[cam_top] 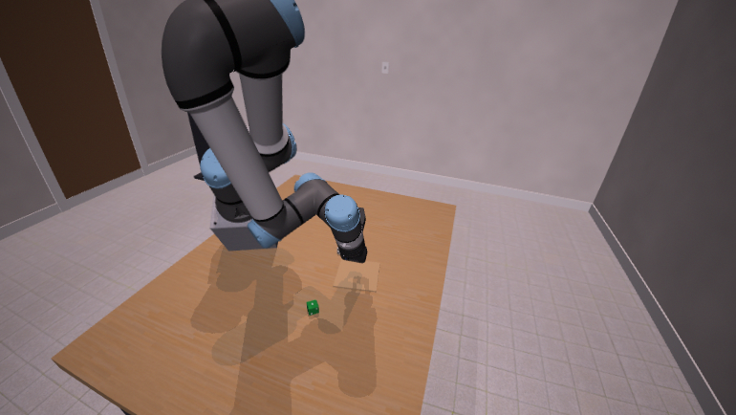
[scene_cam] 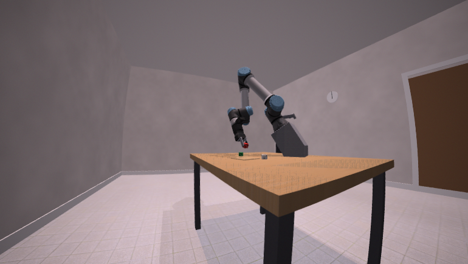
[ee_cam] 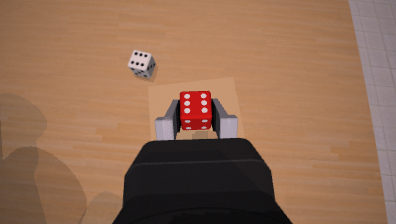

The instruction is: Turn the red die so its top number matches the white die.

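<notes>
white die [ee_cam: 141, 63]: flat on the table at about 10 o'clock from the gripper in the wrist view, off the mat; its top shows 6, the number to match.
mat [ee_cam: 227, 92]: a pale square under the gripper, flat on the table [ee_cam: 290, 60]; probably the spot chosen for setting down.
red die [ee_cam: 195, 110]: held in the air over the mat, squeezed on 2 opposite side faces; the face toward the wrist camera shows 6, and the face below it has 4 pips showing.
gripper [ee_cam: 196, 117]: partly closed, fingers pressing the red die from both sides, tilted off vertical in the exterior view, likely so the die lands on a chosen face.
green die [cam_top: 312, 307]: on the table at about 7 o'clock from the mat in the top view, well apart, so it need not be disturbed.
</notes>
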Action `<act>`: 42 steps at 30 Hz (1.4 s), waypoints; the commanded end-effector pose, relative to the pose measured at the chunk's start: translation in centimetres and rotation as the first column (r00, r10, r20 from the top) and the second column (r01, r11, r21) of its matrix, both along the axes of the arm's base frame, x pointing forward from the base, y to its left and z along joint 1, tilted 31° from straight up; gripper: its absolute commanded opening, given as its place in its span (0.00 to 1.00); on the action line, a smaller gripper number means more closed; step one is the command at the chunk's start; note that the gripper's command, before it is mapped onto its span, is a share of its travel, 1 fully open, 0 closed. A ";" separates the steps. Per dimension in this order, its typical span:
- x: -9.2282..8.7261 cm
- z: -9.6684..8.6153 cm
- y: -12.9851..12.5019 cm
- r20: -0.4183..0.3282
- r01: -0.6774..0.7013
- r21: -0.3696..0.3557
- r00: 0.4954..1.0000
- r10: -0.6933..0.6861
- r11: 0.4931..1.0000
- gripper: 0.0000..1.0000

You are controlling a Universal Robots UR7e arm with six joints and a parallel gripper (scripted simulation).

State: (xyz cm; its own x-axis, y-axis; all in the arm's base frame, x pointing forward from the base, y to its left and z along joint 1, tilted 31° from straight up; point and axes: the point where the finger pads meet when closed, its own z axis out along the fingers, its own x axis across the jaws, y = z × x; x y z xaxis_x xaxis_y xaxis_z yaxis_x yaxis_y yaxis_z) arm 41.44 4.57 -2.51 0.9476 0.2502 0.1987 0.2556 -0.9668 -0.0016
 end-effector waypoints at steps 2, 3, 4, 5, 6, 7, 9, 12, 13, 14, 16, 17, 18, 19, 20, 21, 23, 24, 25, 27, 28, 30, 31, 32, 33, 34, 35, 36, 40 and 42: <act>0.0 -0.1 0.0 -0.011 -0.009 0.028 1.000 0.010 1.000 0.57; 0.0 -0.1 0.0 -0.016 -0.013 0.040 1.000 0.014 0.999 0.57; 0.0 -0.2 0.0 -0.022 -0.017 0.056 1.000 0.018 0.998 0.57; -0.1 -0.2 0.0 -0.029 -0.021 0.074 0.999 0.023 0.997 0.57; -0.1 -0.3 0.0 -0.035 -0.025 0.094 0.999 0.029 0.995 0.57; -0.1 -0.3 -0.1 -0.041 -0.030 0.116 0.999 0.035 0.993 0.57; 0.0 -0.3 -0.1 -0.050 -0.037 0.160 0.998 0.045 0.986 0.57; 0.0 -0.2 -0.2 -0.056 -0.041 0.200 0.997 0.054 0.979 0.57; 0.0 -0.2 -0.2 -0.056 -0.041 0.200 0.997 0.054 0.979 0.57; 0.0 -0.2 -0.2 -0.058 -0.043 0.217 0.997 0.057 0.975 0.57; 0.1 -0.1 -0.2 -0.059 -0.045 0.240 0.996 0.061 0.970 0.57; 0.1 0.0 -0.2 -0.059 -0.045 0.247 0.996 0.062 0.968 0.57; 0.1 0.0 -0.2 -0.059 -0.046 0.251 0.996 0.063 0.967 0.57; 0.1 0.0 -0.2 -0.059 -0.046 0.253 0.996 0.063 0.966 0.57; 0.1 0.0 -0.2 -0.059 -0.046 0.253 0.996 0.063 0.966 0.57; 0.1 0.0 -0.2 -0.059 -0.046 0.253 0.996 0.063 0.966 0.57; 0.1 0.0 -0.2 -0.059 -0.046 0.253 0.996 0.063 0.966 0.57; 0.1 0.0 -0.2 -0.059 -0.046 0.253 0.996 0.063 0.966 0.57; 0.1 0.0 -0.2 -0.059 -0.046 0.253 0.996 0.063 0.966 0.57; 0.1 0.0 -0.2 -0.059 -0.046 0.253 0.996 0.063 0.966 0.57; 0.1 0.0 -0.2 -0.059 -0.046 0.253 0.996 0.063 0.966 0.57; 0.1 0.0 -0.2 -0.059 -0.046 0.253 0.996 0.063 0.966 0.57; 0.1 0.0 -0.2 -0.059 -0.046 0.253 0.996 0.063 0.966 0.57; 0.1 0.0 -0.2 -0.059 -0.046 0.253 0.996 0.063 0.966 0.57; 0.1 0.0 -0.3 -0.059 -0.046 0.253 0.996 0.063 0.966 0.57; 0.1 0.0 -0.3 -0.059 -0.046 0.253 0.996 0.063 0.966 0.57; 0.1 0.0 -0.3 -0.059 -0.046 0.253 0.996 0.063 0.966 0.57; 0.1 0.0 -0.3 -0.059 -0.046 0.253 0.996 0.063 0.966 0.57; 0.1 -0.1 -0.3 -0.059 -0.046 0.253 0.996 0.063 0.966 0.57; 0.2 -0.2 -0.3 -0.059 -0.046 0.253 0.996 0.063 0.966 0.57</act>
